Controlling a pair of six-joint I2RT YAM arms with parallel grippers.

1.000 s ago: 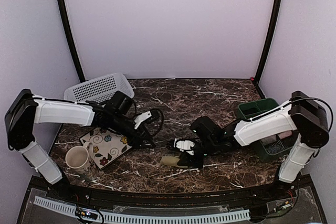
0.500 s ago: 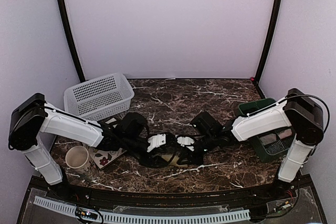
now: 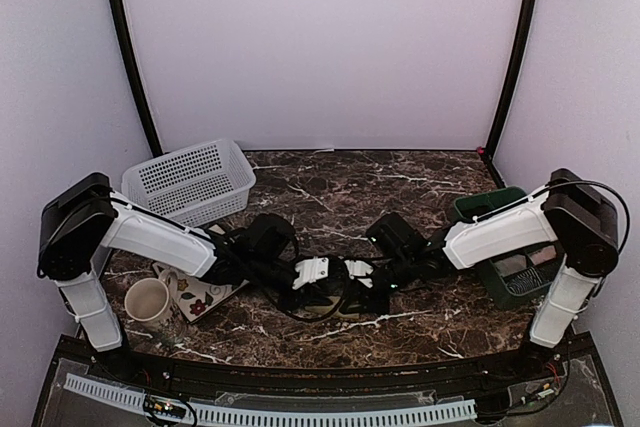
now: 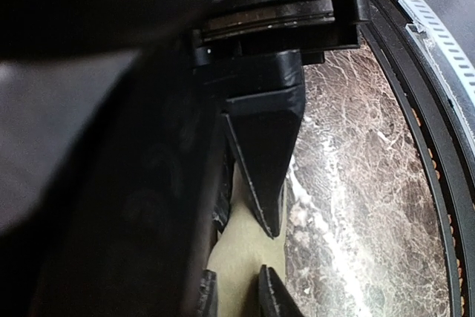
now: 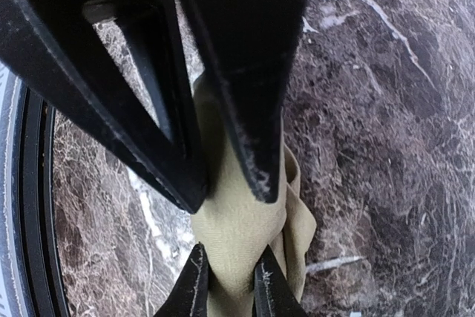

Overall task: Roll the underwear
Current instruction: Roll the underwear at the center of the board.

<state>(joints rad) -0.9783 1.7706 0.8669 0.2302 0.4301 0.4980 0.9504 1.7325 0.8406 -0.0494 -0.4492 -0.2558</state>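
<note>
The olive-khaki underwear (image 5: 237, 235) is a bunched strip of cloth held just over the marble table, between the two grippers. My right gripper (image 5: 226, 194) is shut on one end of it. Tip to tip with it, my left gripper (image 4: 241, 224) has its fingers still part open around the other end of the cloth (image 4: 245, 257). In the top view both grippers meet at the table's near centre, left (image 3: 316, 273) and right (image 3: 356, 273), and they hide almost all of the cloth. Something pinkish (image 3: 541, 256) lies in the green bin; I cannot tell what it is.
A white mesh basket (image 3: 190, 179) stands at the back left. A floral plate (image 3: 200, 294) and a cream mug (image 3: 148, 299) sit at the near left under the left arm. A green bin (image 3: 480, 209) stands at the right. A black rail runs along the near edge.
My left arm swung from over the floral plate to the table's centre and brought its still part-open jaws to the olive cloth. My right gripper kept its hold.
</note>
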